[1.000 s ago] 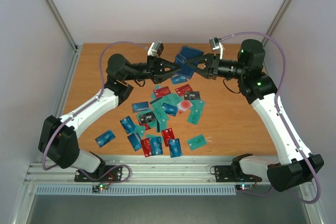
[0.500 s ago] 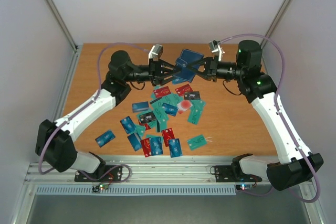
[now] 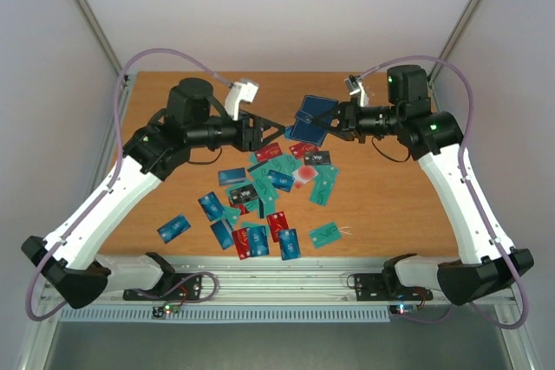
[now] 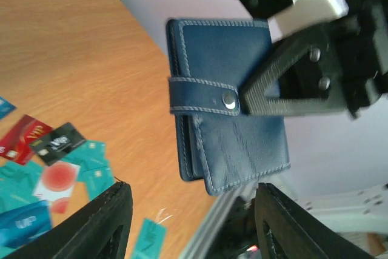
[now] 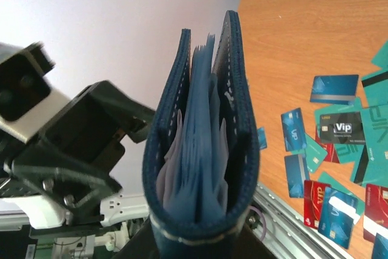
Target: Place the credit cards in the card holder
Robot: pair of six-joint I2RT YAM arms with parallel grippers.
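The navy card holder (image 3: 311, 118) hangs in the air over the far middle of the table, clasp tab snapped shut (image 4: 227, 100). My right gripper (image 3: 335, 120) is shut on its one edge. In the right wrist view the card holder (image 5: 203, 150) shows edge-on, with light blue pockets between its covers, above my right gripper (image 5: 200, 244). My left gripper (image 3: 267, 125) stands open a little left of the holder, not touching it; its fingers (image 4: 112, 222) frame the holder's lower edge. Several credit cards (image 3: 269, 188) in blue, teal, red and black lie scattered on the table.
The wooden table (image 3: 390, 197) has metal frame posts at its far corners and a rail along the near edge. One blue card (image 3: 173, 228) lies apart at the near left. A teal card (image 3: 326, 233) lies at the near right of the pile.
My left gripper has opened, let go of the card holder and drawn back to the left. My right gripper has shut on the holder and now carries it alone.
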